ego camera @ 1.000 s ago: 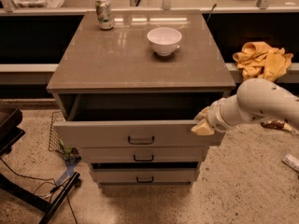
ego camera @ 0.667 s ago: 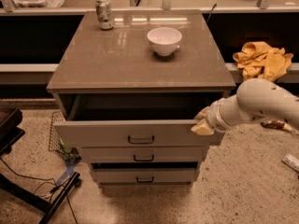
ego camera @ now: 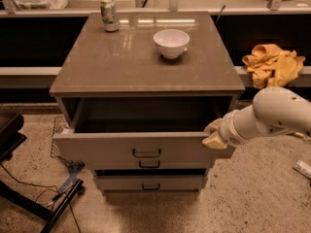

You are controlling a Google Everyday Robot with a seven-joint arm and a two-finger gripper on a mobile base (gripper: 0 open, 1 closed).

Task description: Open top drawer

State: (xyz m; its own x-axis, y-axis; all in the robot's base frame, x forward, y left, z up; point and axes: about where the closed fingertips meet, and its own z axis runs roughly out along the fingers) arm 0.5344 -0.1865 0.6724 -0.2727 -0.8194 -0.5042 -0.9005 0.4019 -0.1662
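The top drawer (ego camera: 107, 147) of the grey-beige cabinet stands pulled out, and its dark interior shows behind its front. Its small dark pull handle (ego camera: 146, 153) sits in the middle of the front. My gripper (ego camera: 213, 134) is at the drawer's right front corner, level with the top edge of the front. My white arm (ego camera: 272, 113) comes in from the right. Two narrower drawers (ego camera: 146, 182) lie below, the lowest one slightly out.
A white bowl (ego camera: 171, 42) and a drink can (ego camera: 109, 14) stand on the cabinet top (ego camera: 121, 62). A yellow cloth (ego camera: 272, 64) lies on a ledge at the right. A dark stand with cables (ego camera: 29, 188) sits on the floor at the left.
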